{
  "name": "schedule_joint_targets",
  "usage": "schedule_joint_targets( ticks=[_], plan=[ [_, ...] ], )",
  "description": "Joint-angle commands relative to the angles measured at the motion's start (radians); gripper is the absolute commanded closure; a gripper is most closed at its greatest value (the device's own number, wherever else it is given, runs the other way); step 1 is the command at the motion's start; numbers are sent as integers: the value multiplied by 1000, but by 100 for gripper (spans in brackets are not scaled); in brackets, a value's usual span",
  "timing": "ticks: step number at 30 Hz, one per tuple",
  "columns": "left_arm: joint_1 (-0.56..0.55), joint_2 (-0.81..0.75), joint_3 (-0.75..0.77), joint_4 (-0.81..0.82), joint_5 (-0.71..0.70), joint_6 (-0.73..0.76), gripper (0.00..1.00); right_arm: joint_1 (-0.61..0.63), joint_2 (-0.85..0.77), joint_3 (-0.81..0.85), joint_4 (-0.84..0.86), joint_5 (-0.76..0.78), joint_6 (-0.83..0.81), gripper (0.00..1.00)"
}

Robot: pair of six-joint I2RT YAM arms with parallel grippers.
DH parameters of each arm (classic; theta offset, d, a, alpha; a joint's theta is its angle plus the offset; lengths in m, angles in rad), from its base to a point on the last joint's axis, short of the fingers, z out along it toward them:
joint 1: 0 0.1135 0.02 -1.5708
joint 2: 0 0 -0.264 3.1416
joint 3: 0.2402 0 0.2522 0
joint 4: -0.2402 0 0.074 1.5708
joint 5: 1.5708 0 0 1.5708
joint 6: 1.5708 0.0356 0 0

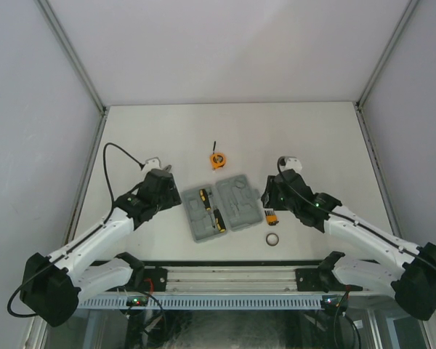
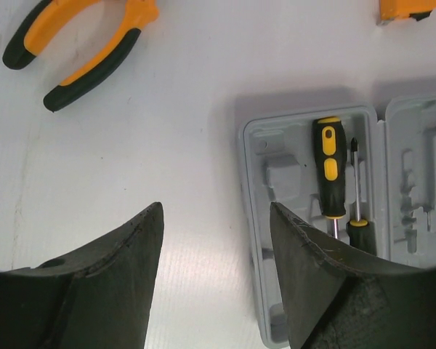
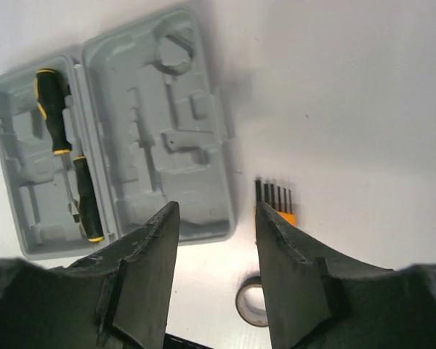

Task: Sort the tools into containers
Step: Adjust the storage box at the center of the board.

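Top external shows two screwdrivers (image 1: 203, 198) lying in the open grey tool case's (image 1: 240, 202) left half. Left gripper (image 2: 216, 218) and right gripper (image 3: 216, 218) both stand apart, holding nothing.

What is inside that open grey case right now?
Two black-and-yellow screwdrivers lie in the case's left half; its right half shows only bare moulded recesses. Anything beneath the screwdrivers is covered.

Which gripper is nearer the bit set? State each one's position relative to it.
Right. The right gripper hangs just above the bit set, which lies beside the grey case. The left gripper is at the case's opposite side, with the whole case between.
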Motion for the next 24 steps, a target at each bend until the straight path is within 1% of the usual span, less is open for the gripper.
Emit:
schedule_joint_targets(
  ticks=[1,5,6,8,16,19,24],
  plan=[
    [40,10,69,8,20,19,36,-39,-91,-59,-40,4,66,54],
    [55,12,71,7,40,19,36,-71,-161,-121,-65,-15,101,54],
    [77,10,69,8,41,19,36,-76,-174,-131,-78,-20,106,54],
    [87,9,66,7,45,19,36,-79,-194,-147,-98,-24,111,52],
    [90,18,51,26,68,19,37,-77,-183,-177,-156,-68,134,45],
    [89,23,43,36,79,18,37,-56,-178,-183,-163,-72,158,43],
    [89,33,33,50,96,13,38,17,-130,-185,-184,-13,222,39]
  ],
)
